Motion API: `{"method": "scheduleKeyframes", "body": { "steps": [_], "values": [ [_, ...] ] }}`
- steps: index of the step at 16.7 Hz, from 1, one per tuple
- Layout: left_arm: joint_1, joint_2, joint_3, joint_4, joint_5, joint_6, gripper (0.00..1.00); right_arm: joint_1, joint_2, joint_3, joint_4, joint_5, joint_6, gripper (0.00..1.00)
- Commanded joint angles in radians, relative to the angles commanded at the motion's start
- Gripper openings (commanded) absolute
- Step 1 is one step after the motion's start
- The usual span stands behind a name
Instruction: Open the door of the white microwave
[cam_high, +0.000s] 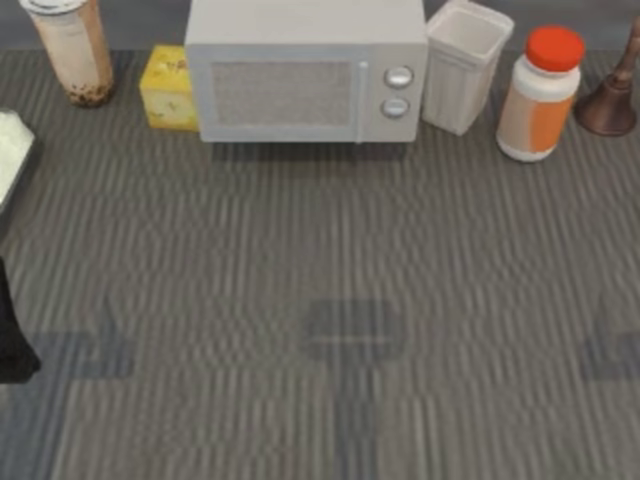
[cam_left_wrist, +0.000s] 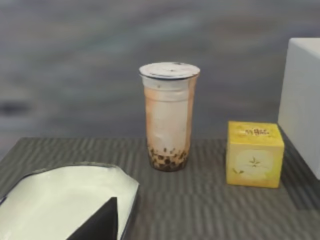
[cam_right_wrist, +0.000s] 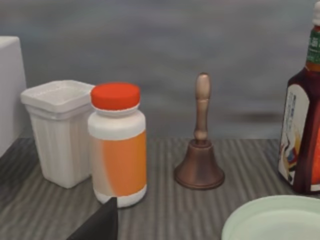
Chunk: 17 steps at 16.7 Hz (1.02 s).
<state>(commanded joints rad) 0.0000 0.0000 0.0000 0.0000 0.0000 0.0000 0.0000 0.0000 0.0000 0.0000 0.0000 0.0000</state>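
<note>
From above, the white microwave (cam_high: 305, 68) stands at the far edge of the table (cam_high: 320, 300), a little left of the middle, with its door (cam_high: 285, 95) flush and closed; the slim handle (cam_high: 361, 100) runs down the door's right edge, beside the two round knobs (cam_high: 397, 91). On the microwave's left a yellow box (cam_high: 170, 88) sits just beside it, and further left a milk tea cup (cam_high: 70, 45) stands near the corner. On its right a white square tub (cam_high: 463, 65) stands just beside it, then a pill bottle (cam_high: 540, 95) with a red cap, then a brown bell (cam_high: 612, 95) at the right edge. A pale tray (cam_high: 12, 150) pokes in at the left edge, and below it a dark piece of the left arm (cam_high: 12, 340) shows — neither gripper is seen here, and the floor of the table in front of the door lies bare. The left wrist view looks across at the cup (cam_left_wrist: 168, 115), the box (cam_left_wrist: 254, 153) and a corner of the microwave (cam_left_wrist: 302, 100), with the tray (cam_left_wrist: 60, 200) close by; one dark fingertip (cam_left_wrist: 100, 222) of the left gripper shows, well apart from the microwave, and I cannot tell how its jaws stand. The right wrist view shows the tub (cam_right_wrist: 60, 130), the bottle (cam_right_wrist: 118, 145), the bell (cam_right_wrist: 199, 145), a sauce bottle (cam_right_wrist: 305, 125) and a pale green plate (cam_right_wrist: 275, 220), with an edge of the microwave (cam_right_wrist: 11, 90) beyond the tub; one dark fingertip (cam_right_wrist: 100, 222) of the right gripper shows — its jaws too I cannot tell.
</note>
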Motion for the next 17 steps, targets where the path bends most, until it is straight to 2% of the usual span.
{"method": "scheduleKeyframes", "body": {
  "steps": [4, 7, 11, 17],
  "values": [
    [-0.018, 0.031, 0.027, -0.004, -0.015, -0.006, 1.0, 0.0, 0.0, 0.0, 0.0, 0.0, 0.0, 1.0],
    [-0.081, 0.157, 0.129, -0.016, -0.071, -0.03, 1.0, 0.0, 0.0, 0.0, 0.0, 0.0, 0.0, 1.0],
    [-0.216, 0.47, 0.363, -0.027, -0.191, -0.094, 1.0, 0.0, 0.0, 0.0, 0.0, 0.0, 0.0, 1.0],
    [-0.458, 1.11, 0.827, -0.007, -0.406, -0.237, 1.0, 0.0, 0.0, 0.0, 0.0, 0.0, 0.0, 1.0]
  ]
}}
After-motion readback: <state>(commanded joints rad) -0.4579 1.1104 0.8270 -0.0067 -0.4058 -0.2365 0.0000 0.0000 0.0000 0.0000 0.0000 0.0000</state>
